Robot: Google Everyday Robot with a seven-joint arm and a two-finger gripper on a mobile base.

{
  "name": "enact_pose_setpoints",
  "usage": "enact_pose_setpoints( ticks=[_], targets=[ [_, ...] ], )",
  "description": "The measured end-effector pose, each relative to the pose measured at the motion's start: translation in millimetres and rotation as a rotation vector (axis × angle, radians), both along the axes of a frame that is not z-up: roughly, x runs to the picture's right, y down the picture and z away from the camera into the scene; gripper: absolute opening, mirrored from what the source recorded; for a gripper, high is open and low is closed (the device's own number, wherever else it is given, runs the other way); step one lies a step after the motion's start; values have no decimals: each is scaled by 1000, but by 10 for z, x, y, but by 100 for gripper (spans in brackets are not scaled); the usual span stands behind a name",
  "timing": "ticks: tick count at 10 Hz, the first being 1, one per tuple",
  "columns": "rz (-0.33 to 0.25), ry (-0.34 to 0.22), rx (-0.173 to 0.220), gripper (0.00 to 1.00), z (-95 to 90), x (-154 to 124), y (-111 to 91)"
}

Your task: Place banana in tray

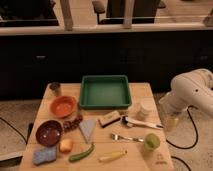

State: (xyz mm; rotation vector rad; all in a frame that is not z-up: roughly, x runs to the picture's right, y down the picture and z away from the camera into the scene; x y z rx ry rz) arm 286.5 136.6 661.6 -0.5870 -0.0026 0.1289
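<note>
The robot's glossy white plastic arm (192,92) is built of fat, rounded shells, each one smooth and bulbous like a bent pipe (no screws or markings can be made out). Thin dark seams part one shell from the next, and soft grey shading runs along the undersides. The lower end narrows into a paler, yellowish-cream gripper (171,121), which sits just off the right edge of the light wooden table (142,92). A thin black cable (190,131) curves below the arm's casing and loops toward the speckled floor.

Outside tray (105,91) lies banana (113,156); gripper (170,121) seemingly hangs beside table (141,93).
</note>
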Motion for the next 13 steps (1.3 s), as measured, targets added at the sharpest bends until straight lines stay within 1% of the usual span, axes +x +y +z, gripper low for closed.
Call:
enact_pose_setpoints(
  ticks=[3,5,13],
  targets=[
    [37,-11,-11,80,-100,-5,172],
    [53,-17,-16,80,-114,-53,204],
    [100,-56,-28,80,-232,-268,470]
  ],
)
